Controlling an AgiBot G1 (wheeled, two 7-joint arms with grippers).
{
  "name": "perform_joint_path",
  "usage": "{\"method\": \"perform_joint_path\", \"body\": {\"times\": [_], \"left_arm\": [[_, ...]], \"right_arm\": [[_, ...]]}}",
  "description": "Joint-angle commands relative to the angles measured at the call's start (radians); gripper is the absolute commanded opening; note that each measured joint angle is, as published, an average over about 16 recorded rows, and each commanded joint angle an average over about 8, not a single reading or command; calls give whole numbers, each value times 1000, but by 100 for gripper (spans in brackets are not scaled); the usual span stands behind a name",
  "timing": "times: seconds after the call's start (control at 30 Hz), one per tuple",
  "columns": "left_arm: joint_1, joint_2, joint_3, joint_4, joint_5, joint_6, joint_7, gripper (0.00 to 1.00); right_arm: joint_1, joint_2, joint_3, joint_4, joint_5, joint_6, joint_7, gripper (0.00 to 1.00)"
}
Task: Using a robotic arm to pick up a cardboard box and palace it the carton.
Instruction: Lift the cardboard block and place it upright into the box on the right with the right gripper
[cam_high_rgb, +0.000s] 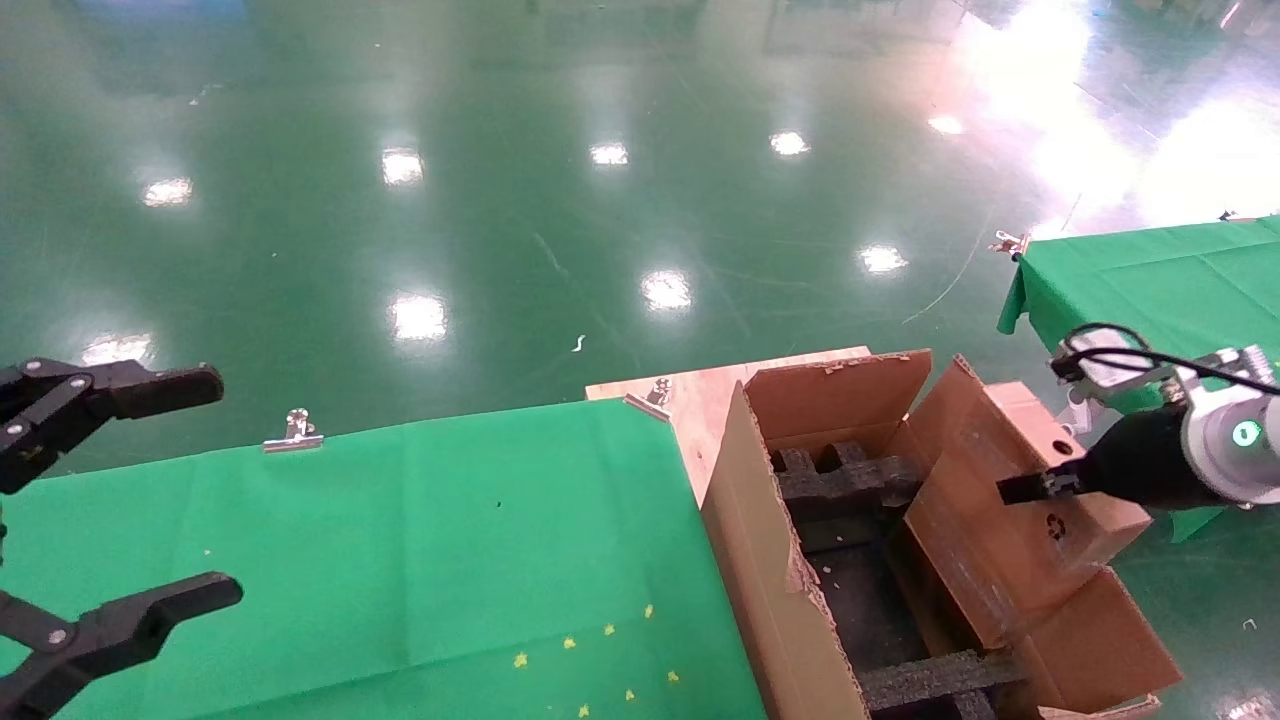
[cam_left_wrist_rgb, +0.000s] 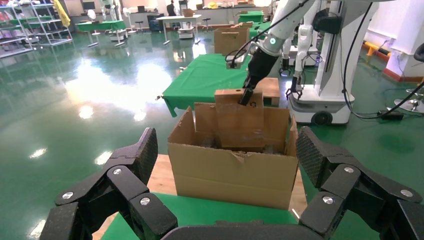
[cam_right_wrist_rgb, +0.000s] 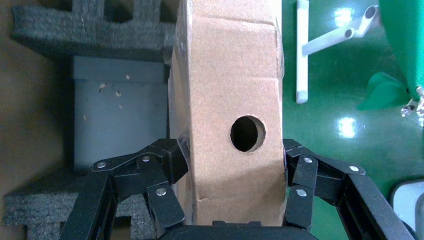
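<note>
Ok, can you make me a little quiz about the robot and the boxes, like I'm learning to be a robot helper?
1. True or false: the right hand is shut on the cardboard box.
2. What dark stuff sits inside the carton? A) black foam B) red balls C) water
3. Fill in: the left hand is open above the ______ cloth, holding nothing.

Key: 1 true, its fingers press both sides of the box, which has a round hole. 2 A, the black foam. 3 green.
</note>
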Motion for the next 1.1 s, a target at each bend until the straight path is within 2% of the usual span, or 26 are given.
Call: {"method": "perform_joint_path", "body": {"times": [0.03,0.33,0.83,1.1], "left_arm": [[0,0,0,0,0,0,0,100],[0,0,0,0,0,0,0,100],[0,0,0,0,0,0,0,100],[0,0,0,0,0,0,0,100]], "right_arm": [[-8,-6,-5,0,-6,3,9,0],[-61,-57,-32,-1,-78,42,123,0],[-209,-128,-84,-4,-305,198,349,0],[-280,-156,-106,-8,-378,254,424,0]]}}
